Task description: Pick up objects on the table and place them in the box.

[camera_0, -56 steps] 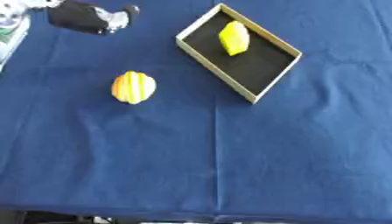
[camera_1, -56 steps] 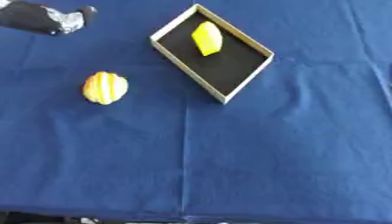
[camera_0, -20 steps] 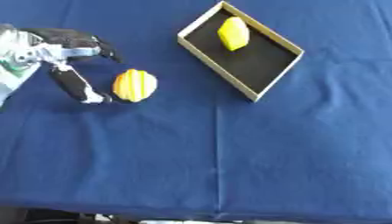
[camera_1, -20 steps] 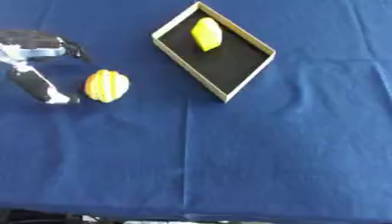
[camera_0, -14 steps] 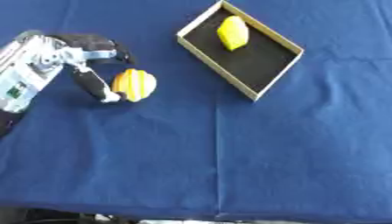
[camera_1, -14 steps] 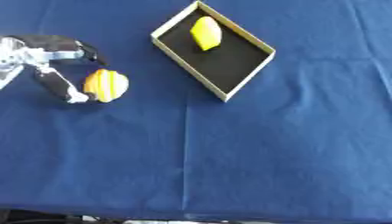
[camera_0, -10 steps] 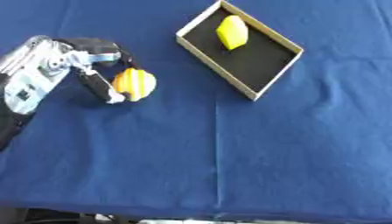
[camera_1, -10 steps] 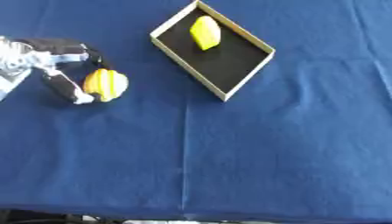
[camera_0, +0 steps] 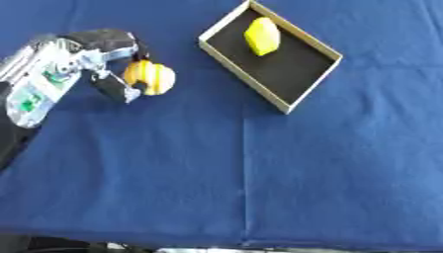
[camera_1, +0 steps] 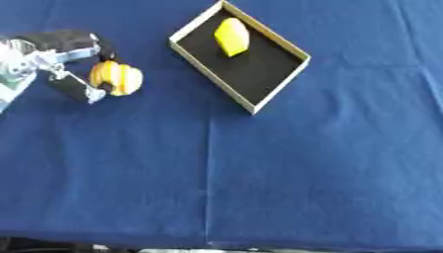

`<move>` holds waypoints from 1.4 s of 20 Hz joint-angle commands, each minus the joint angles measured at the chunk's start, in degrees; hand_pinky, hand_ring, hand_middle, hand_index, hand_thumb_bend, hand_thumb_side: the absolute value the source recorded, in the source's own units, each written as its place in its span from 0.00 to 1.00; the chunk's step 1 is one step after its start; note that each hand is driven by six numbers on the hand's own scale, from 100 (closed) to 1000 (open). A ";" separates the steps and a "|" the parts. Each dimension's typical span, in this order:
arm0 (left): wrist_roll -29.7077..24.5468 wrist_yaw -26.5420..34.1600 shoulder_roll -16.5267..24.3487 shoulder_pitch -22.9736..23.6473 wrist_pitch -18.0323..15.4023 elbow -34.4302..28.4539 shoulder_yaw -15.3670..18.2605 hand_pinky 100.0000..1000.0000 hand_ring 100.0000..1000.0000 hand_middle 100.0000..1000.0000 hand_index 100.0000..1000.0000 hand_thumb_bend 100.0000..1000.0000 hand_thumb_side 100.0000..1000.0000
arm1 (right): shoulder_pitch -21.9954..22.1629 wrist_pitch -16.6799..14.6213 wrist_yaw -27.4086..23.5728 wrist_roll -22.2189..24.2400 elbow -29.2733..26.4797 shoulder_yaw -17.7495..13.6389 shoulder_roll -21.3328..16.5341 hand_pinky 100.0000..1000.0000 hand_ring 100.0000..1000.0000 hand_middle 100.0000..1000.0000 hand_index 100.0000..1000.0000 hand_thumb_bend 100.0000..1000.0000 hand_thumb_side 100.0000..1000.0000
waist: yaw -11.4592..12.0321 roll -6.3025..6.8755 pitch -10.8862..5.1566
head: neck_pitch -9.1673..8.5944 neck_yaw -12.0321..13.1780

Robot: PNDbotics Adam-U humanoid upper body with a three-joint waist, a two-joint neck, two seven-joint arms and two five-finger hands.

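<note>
Lifting is the step in hand: the left hand [camera_0: 97,63] is reaching in from the left side and its fingers and thumb are curling around the fruit [camera_0: 149,77], a round yellow-orange thing with darker stripes that is held just above the blue cloth [camera_0: 259,173]. The fingers are arching over the far side of the fruit and the thumb is coming along its near side, so the fruit is held by its left end between the fingertips. The fruit looks as if it is lifting off the cloth. I judge that the task is about half done, because this is the only thing I am seeing outside the box. The next move, as I judge it, is calling for a carry to the right of the hand and a little farther from the robot, high enough to pass over the box rim. The box [camera_0: 298,98] is lying askew, well apart from the hand, to its right. Inside it a yellow block [camera_0: 262,36] is occupying the far corner, and the near part of the black floor is giving room for the fruit. The right hand is not showing in either view.
</note>
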 commanded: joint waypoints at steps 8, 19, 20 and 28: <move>2.44 0.80 -9.07 -13.51 1.36 2.36 2.61 0.83 0.68 0.61 0.70 0.00 0.02 | -2.27 -0.85 -0.73 0.54 -0.95 -0.01 -1.56 0.80 0.81 0.69 0.76 0.00 0.80 | -0.29 -0.61 -1.46 | -1.21 0.67; 7.61 -7.75 -23.61 -18.24 -5.53 20.48 2.39 0.84 0.68 0.61 0.70 0.00 0.08 | -4.52 -1.10 -1.75 1.25 -0.95 0.28 -0.55 0.80 0.81 0.70 0.76 0.00 0.80 | -2.58 -0.62 -0.41 | -3.63 0.50; 8.05 -9.01 -24.63 -17.98 -6.08 21.97 2.43 0.84 0.68 0.61 0.70 0.00 0.08 | -4.64 -1.09 -1.84 1.29 -0.95 0.29 -0.43 0.80 0.81 0.70 0.76 0.00 0.80 | -2.73 -0.62 -0.39 | -3.63 0.60; 13.82 -19.12 -30.58 -16.04 -7.70 32.81 4.77 0.84 0.71 0.64 0.74 0.00 0.15 | -5.06 -0.92 -2.33 1.34 -0.95 0.24 0.55 0.80 0.81 0.70 0.76 0.00 0.80 | -3.47 -0.85 -0.17 | -3.82 1.31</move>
